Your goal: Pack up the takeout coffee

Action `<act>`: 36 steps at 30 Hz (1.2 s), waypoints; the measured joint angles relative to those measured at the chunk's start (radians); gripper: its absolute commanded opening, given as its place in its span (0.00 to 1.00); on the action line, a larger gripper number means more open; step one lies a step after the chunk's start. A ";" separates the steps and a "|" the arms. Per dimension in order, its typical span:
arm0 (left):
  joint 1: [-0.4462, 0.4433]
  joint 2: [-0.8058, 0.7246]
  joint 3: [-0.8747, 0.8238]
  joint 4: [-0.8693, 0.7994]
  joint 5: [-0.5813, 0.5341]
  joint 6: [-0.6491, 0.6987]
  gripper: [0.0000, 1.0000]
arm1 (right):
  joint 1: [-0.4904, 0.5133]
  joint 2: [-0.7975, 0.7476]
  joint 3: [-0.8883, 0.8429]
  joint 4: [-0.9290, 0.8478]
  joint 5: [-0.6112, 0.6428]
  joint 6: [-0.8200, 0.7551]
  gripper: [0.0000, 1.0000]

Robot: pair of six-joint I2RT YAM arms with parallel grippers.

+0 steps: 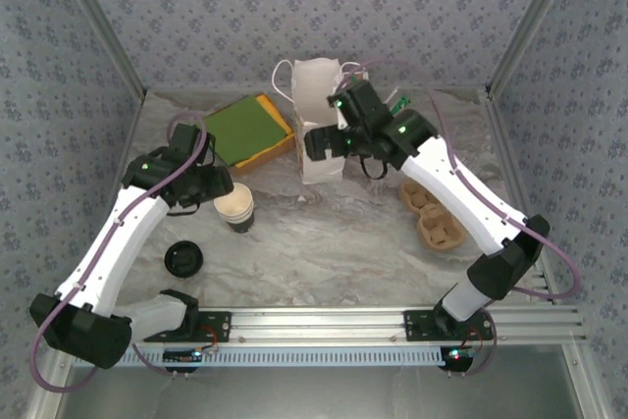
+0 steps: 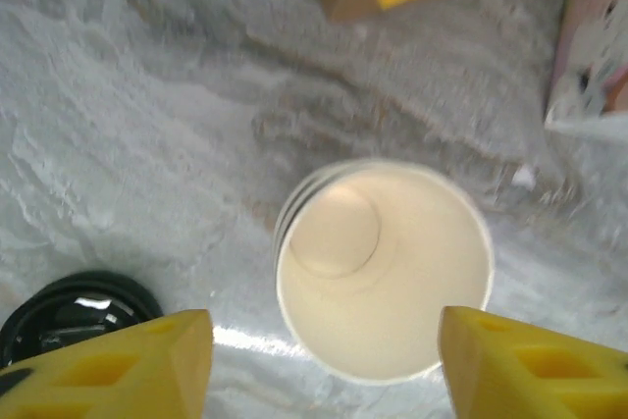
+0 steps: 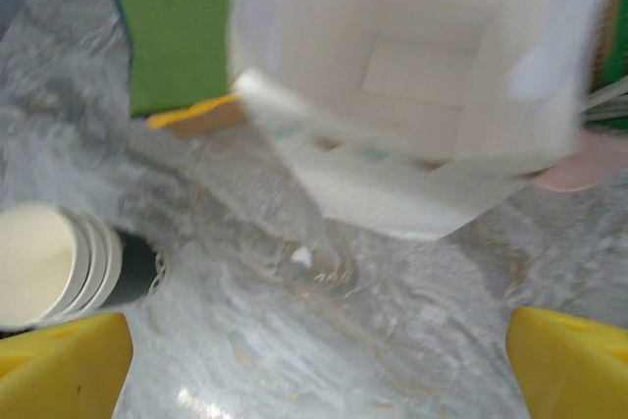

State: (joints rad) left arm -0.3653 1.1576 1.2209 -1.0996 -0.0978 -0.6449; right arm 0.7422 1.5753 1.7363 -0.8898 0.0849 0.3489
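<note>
The takeout coffee cup is in view: a lidless paper cup [image 1: 235,208] with a cream inside stands left of centre, and my left gripper [image 1: 218,193] hovers over it. From the left wrist, the cup's mouth [image 2: 383,267] lies between and below the yellow fingers [image 2: 147,365]. The left gripper [image 2: 326,345] is open and not touching the cup. A white paper bag [image 1: 319,120] stands at the back centre. My right gripper [image 1: 316,142] hangs open and empty in front of the bag [image 3: 412,76].
A loose black lid [image 1: 183,259] lies on the table at the front left, close to the cup [image 2: 69,311]. A green and yellow box [image 1: 245,130] sits left of the bag. A brown pulp cup carrier [image 1: 432,213] lies at the right.
</note>
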 measured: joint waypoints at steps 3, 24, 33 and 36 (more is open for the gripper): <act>-0.008 0.001 -0.035 -0.029 0.021 -0.018 0.51 | 0.066 -0.011 -0.059 0.024 -0.011 -0.003 1.00; -0.008 0.135 -0.055 -0.006 0.030 0.000 0.25 | 0.212 -0.016 -0.104 0.045 0.060 0.024 1.00; -0.008 0.135 -0.055 0.001 0.030 0.005 0.22 | 0.214 -0.016 -0.109 0.045 0.068 0.028 1.00; -0.008 0.135 -0.055 0.001 0.030 0.008 0.22 | 0.214 -0.016 -0.109 0.045 0.069 0.028 1.00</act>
State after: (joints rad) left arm -0.3737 1.2922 1.1656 -1.0988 -0.0681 -0.6373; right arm 0.9565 1.5593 1.6272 -0.8448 0.1535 0.3767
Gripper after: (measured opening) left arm 0.223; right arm 0.997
